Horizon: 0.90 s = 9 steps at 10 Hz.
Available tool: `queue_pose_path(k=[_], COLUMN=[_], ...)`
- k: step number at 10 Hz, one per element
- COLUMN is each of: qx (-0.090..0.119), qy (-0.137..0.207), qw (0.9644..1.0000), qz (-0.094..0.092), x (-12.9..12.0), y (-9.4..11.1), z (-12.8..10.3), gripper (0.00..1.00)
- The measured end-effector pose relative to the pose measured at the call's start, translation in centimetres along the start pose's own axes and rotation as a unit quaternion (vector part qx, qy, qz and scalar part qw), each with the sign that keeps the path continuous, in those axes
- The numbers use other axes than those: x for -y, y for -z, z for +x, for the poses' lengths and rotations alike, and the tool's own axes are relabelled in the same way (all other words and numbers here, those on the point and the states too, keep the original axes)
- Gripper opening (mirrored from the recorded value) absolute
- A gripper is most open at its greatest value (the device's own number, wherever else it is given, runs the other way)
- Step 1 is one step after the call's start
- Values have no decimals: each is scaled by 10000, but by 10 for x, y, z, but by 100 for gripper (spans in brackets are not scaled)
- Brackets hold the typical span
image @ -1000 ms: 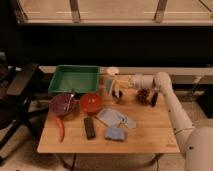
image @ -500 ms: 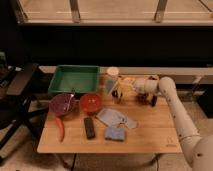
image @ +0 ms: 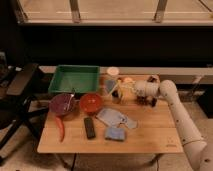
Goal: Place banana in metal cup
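On the wooden table [image: 150,132] (dark room) hovers the gripper [image: 121,90].

Banana at the cup, far side of the table.
The gripper [image: 123,89] has let go of the pale banana [image: 119,88], which leans tilted in the metal cup [image: 116,96] beside its jaws.

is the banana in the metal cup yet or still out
In, it seems: the banana leans tilted in the cup, beside the opening gripper. The metal cup can be made out.

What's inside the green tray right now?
The green tray shows only its bare green floor; its near wall hides a strip. The pincer is off to its right without the banana.
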Motion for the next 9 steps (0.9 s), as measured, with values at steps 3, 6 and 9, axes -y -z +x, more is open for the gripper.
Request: queue_pose_path(k=[3,6,9], qx=[-13,-110,-575], qy=[-42,16,-107], qw=[10000,9999,9974], qz=[11,88,420], x=[-7,-10,-11], y=[1,13,53], z=[1,-5,5], gripper=[62,62,62])
